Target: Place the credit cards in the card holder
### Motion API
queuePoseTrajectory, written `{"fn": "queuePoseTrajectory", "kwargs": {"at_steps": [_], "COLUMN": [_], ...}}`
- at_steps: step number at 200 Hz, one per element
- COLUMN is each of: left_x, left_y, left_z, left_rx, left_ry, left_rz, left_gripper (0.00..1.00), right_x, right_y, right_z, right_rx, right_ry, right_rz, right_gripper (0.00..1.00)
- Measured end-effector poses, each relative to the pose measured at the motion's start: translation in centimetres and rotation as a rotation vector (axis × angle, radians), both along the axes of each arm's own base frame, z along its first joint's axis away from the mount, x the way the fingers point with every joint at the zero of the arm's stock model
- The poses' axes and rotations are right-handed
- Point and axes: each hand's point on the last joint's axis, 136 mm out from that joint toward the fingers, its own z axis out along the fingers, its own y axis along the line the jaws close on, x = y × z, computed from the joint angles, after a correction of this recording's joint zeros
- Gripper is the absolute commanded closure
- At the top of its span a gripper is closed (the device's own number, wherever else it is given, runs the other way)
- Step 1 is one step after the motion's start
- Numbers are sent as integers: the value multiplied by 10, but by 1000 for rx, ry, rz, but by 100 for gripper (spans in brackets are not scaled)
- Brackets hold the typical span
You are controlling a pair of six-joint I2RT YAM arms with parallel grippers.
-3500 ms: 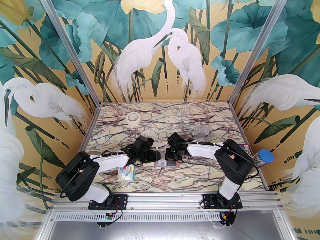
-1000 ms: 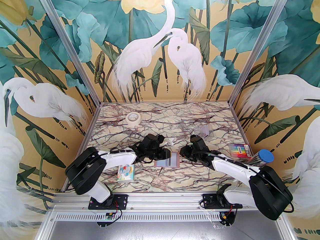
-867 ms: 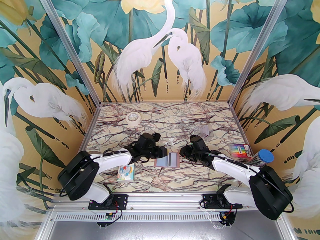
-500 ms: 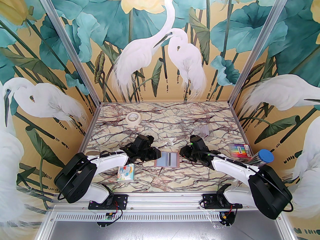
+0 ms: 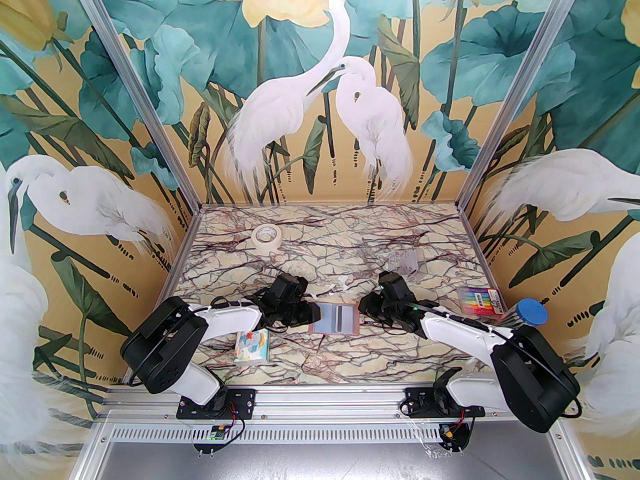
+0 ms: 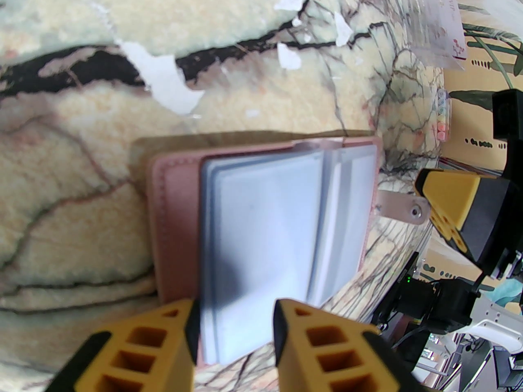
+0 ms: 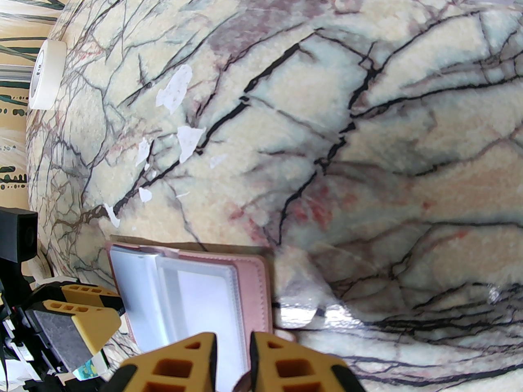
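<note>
Nearest you on the tabletop (image 5: 320,368) lay the tissue pack (image 5: 252,346), in front of your left arm, near the holder but not touching it. Just beyond, between your two arms, the card holder (image 6: 173,219) lay open and flat, pink cover down. Its blue-grey pockets (image 6: 265,227) faced up, with a few leaves fanned at the spine. Its snap strap (image 6: 402,210) stuck out on the right side. From above, the right-hand page (image 5: 345,318) looked pale with a dark stripe beside it; whether a card sat in it could not be told.

Your left pincer (image 6: 233,306) sat low at the holder's left edge. Its jaws were partly open, straddling the edge of the pockets with nothing clamped between them. Your right pincer (image 7: 233,339) sat at the holder's right edge, jaws only a narrow slit apart; whether they pinched the cover could not be told.

Farther right lay a colour-striped pack (image 5: 479,302) and a blue-capped tube (image 5: 529,314) by the wall. Beyond the holder were white paper scraps (image 7: 175,88), then the clear box (image 5: 407,263) on the right. Farthest back, on the left, was the tape roll (image 5: 265,238).
</note>
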Motion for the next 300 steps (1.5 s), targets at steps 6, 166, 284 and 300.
{"fn": "queuePoseTrajectory", "kwargs": {"at_steps": [6, 166, 284, 300], "left_x": [0, 2, 2, 2], "left_y": [0, 4, 4, 4], "left_z": [0, -3, -4, -4], "left_rx": [2, 19, 18, 18], "left_ry": [-1, -10, -11, -11], "left_rz": [1, 14, 14, 14], "left_gripper": [69, 73, 73, 73], "right_x": [0, 45, 114, 120], "right_y": [0, -40, -172, -182], "right_z": [0, 68, 66, 60], "right_rx": [1, -127, -645, -681], "right_ry": [0, -112, 59, 89], "right_rz": [1, 1, -109, -105], "right_gripper": [79, 75, 55, 54]}}
